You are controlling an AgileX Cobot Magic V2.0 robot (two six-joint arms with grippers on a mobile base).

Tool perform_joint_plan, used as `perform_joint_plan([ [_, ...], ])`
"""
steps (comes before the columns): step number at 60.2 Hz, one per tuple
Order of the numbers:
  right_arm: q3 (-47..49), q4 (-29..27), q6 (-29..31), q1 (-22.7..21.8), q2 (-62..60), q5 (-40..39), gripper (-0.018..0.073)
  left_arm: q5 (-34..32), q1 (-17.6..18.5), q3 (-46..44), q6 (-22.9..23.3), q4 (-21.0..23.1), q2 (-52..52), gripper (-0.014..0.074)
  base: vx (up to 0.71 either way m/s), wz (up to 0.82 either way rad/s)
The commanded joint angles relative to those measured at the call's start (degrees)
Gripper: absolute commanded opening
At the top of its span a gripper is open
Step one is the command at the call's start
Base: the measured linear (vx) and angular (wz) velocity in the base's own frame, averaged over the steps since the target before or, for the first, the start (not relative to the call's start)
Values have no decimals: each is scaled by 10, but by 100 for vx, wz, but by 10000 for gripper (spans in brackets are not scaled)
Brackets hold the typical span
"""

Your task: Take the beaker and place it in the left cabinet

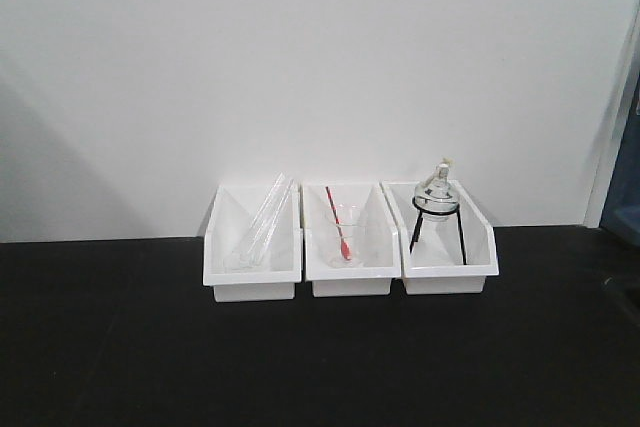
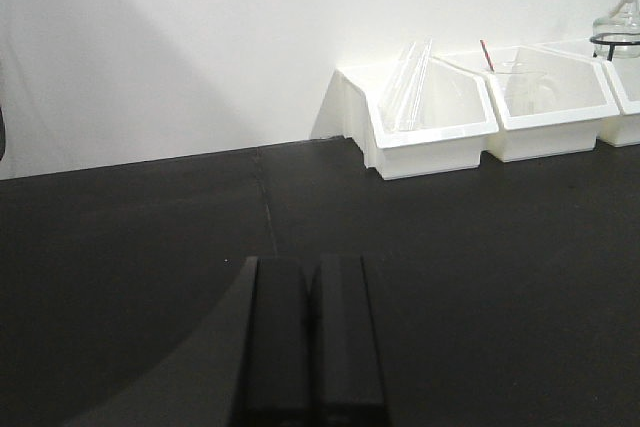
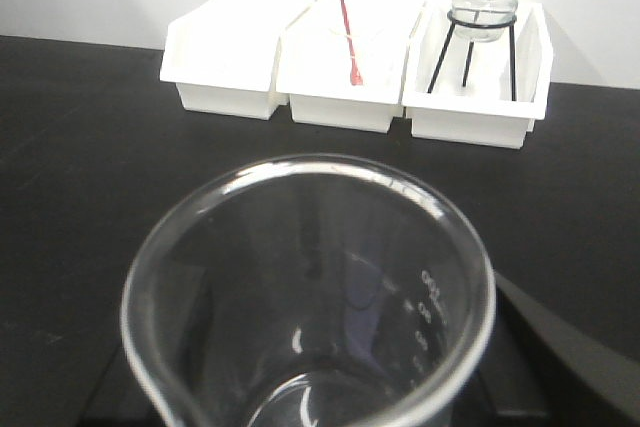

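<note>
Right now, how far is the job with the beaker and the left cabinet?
Done, it seems: the beaker fills the right wrist view, close to the camera, so it looks picked up, though no finger shows clearly on it. In hand: carrying it; the left gripper is shut and empty over the black table. Left: the whole placing, since no cabinet appears in any view.

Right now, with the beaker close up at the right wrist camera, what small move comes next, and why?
Probably carry the beaker leftward, kept upright: it fills the right wrist view, well apart from the bins, and no cabinet shows in any view.
</note>
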State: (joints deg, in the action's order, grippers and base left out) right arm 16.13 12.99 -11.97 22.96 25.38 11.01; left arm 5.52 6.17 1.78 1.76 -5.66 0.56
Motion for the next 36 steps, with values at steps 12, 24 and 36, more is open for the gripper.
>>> perform_joint_plan([
  [12,17,8,3,0,1,-45,-4,-51,4,8,2,2,11,-8,0,0],
  [24,17,8,3,0,1,-45,-4,-51,4,8,2,2,11,-8,0,0],
  [36,17,8,3,0,1,-45,-4,-51,4,8,2,2,11,-8,0,0],
])
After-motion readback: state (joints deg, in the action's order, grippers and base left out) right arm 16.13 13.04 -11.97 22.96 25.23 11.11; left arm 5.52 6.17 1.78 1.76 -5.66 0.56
